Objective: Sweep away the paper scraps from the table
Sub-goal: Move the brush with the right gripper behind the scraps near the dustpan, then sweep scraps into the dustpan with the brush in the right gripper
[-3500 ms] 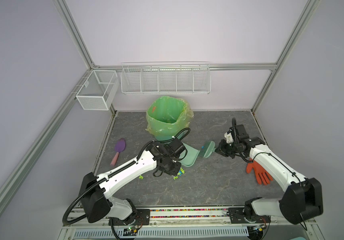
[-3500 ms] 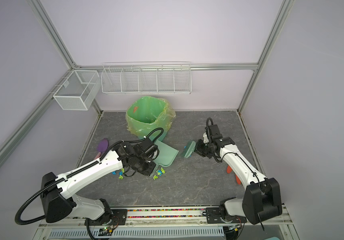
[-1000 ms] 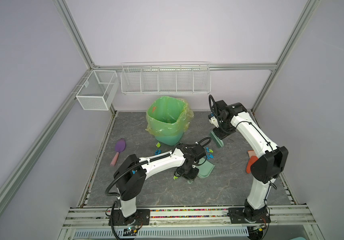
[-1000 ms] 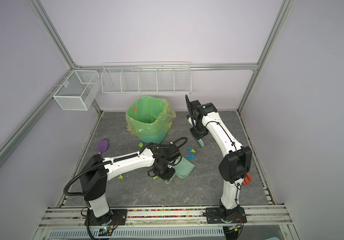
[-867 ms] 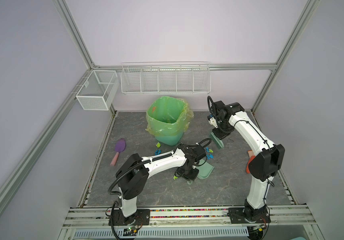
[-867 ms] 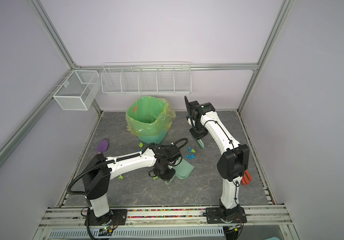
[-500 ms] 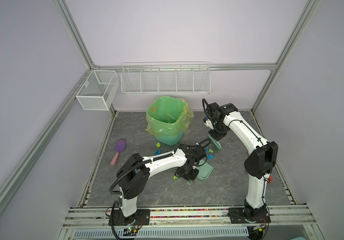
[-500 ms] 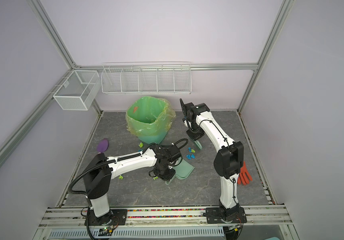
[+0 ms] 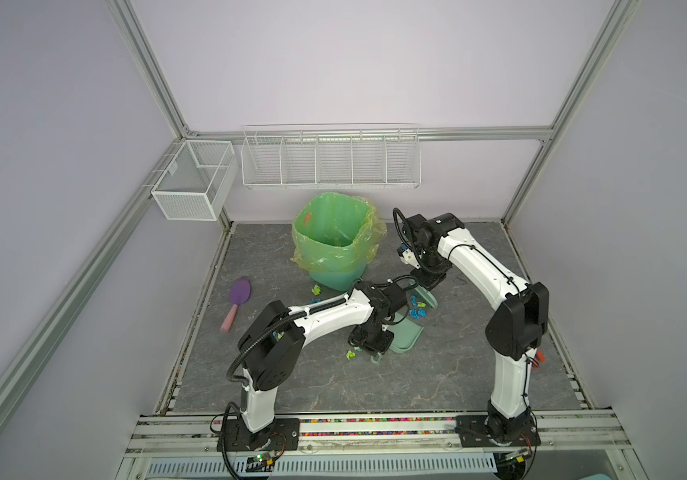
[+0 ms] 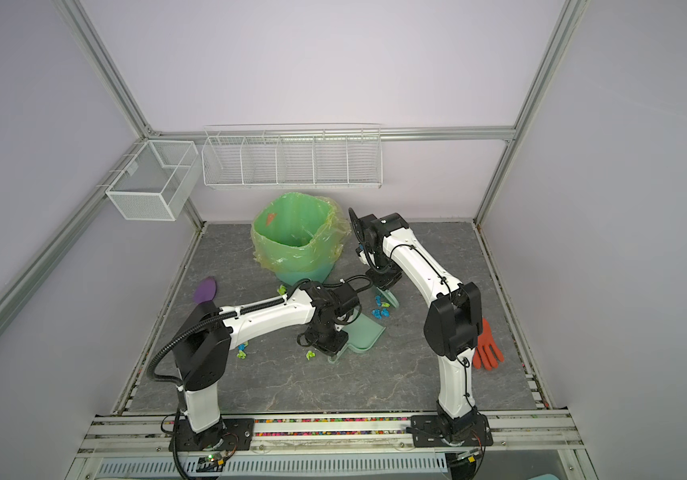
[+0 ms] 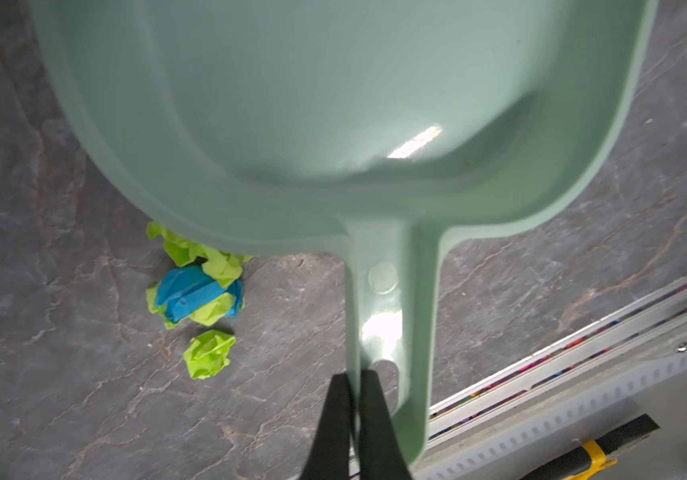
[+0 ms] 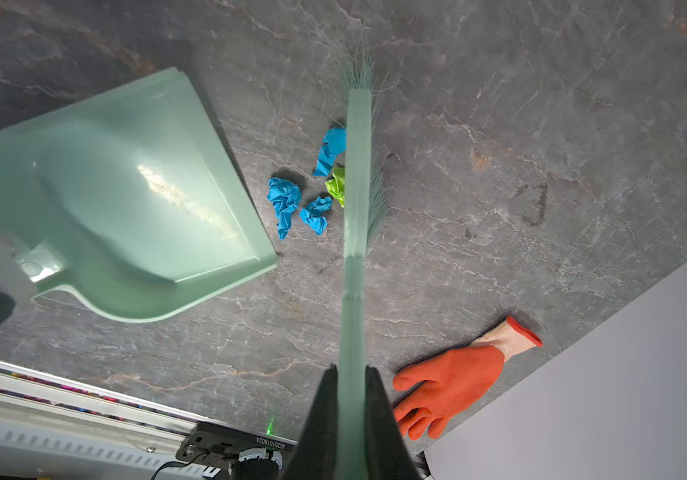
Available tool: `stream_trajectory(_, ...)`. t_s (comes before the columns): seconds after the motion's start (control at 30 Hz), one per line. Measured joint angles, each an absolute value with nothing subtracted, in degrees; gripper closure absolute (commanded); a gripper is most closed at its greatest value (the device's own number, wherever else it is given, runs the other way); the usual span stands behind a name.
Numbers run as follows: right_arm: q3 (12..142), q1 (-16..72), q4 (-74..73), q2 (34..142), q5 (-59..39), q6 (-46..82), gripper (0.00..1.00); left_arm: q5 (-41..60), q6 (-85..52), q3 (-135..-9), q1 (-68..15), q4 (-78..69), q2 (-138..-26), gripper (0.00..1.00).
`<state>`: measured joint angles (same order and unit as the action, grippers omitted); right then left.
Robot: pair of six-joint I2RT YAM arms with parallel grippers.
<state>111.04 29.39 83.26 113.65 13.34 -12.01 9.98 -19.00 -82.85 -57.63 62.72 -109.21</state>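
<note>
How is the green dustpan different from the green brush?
The dustpan is wide and scooped; the brush is long, thin and bristly. The left tool pinches the dustpan's handle; the right tool grips the brush's. The dustpan is empty; the brush touches paper scraps. Both are mint green.

Table (image 9: 416,382) with paper scraps (image 12: 284,201), glove (image 12: 454,378), bin (image 9: 333,279)

I stand in a robot lab cell: plain lilac walls (image 9: 333,62), an aluminium frame (image 9: 156,79), white wire baskets (image 9: 329,166) on it, and my arms (image 9: 479,266) bolted beside a marbled worktop (image 9: 416,382).
</note>
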Motion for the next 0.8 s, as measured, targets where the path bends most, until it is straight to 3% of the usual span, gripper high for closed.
stream_trajectory(0.37, 105.9, 32.8, 83.1, 110.0, 12.4, -10.0, 0.92, 10.2, -17.7, -84.9, -57.1, 63.3, -111.1, 1.00)
stream_trajectory(0.8, 103.5, 33.4, 82.3, 105.4, 3.5, -3.1, 0.92, 10.6, -17.3, -85.6, -57.1, 62.8, -111.3, 1.00)
